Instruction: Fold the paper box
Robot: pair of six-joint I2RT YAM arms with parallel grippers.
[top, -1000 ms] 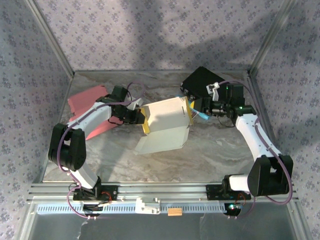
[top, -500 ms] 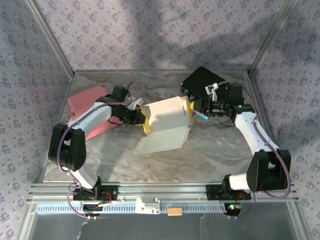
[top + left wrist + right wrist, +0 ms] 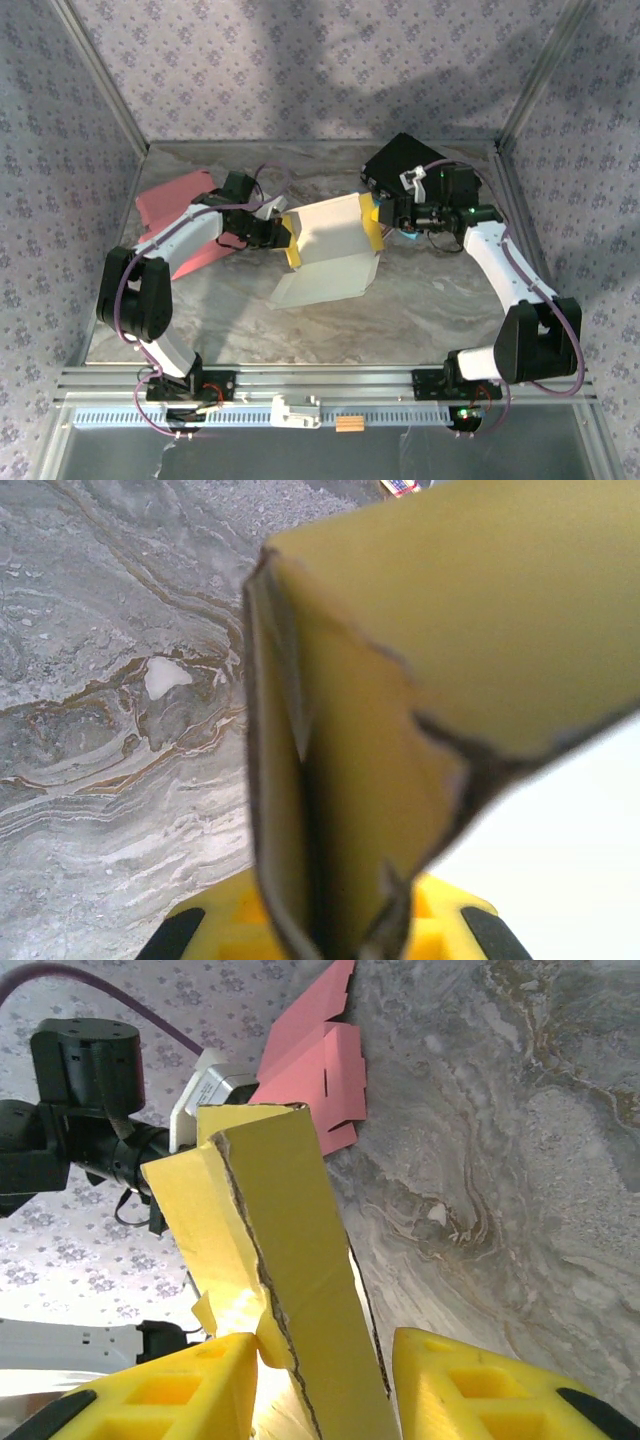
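Shifted slightly leftward since a second ago, the right gripper (image 3: 377,215) sits at the paper box's (image 3: 330,232) yellow right wall. On the marble table (image 3: 440,300) the box is mid-table, its white flap spread toward the near edge. A pink sheet (image 3: 168,205) lies flat at far left. The left gripper (image 3: 287,243) is clamped on the box's left wall. The right gripper's fingers (image 3: 470,1385) stand narrowly astride the right wall; whether they pinch it I cannot tell.

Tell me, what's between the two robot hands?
The box spans that gap: the left gripper is shut on one end, and the right gripper straddles the other. The top view shows it.
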